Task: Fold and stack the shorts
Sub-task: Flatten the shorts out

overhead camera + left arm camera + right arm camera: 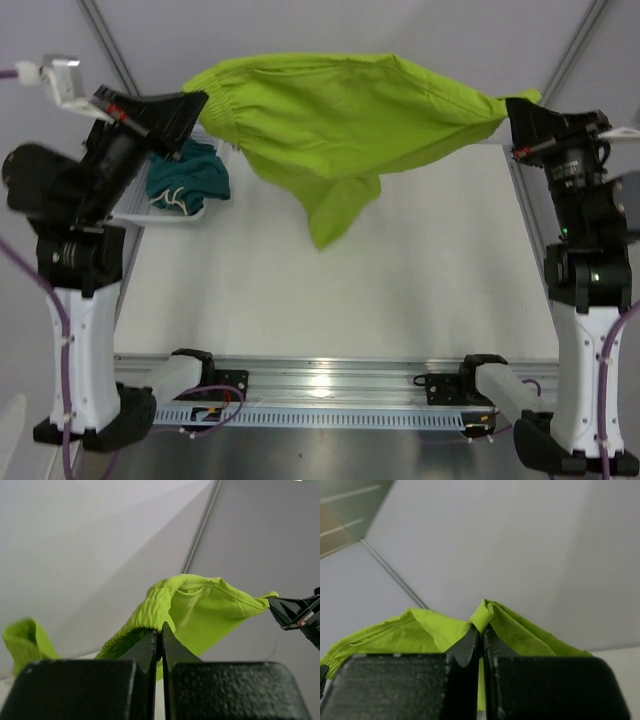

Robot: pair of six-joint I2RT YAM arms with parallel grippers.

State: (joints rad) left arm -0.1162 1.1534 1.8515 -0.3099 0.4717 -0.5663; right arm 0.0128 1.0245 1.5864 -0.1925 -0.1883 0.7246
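The lime green shorts (pixel 340 115) hang stretched in the air above the far side of the table, one leg drooping down in the middle. My left gripper (pixel 200 103) is shut on their elastic waistband (pixel 150 612) at the left end. My right gripper (pixel 512 108) is shut on a hem corner (pixel 484 615) at the right end. Both grippers are raised well above the table. The dark teal shorts (pixel 190 178) lie crumpled in the white mesh basket (pixel 150 212) at the left, white drawstring showing.
The white table (pixel 330 280) spreads below the hanging cloth. The basket sits at its far left edge under my left arm. A metal rail (pixel 330 385) with both arm bases runs along the near edge.
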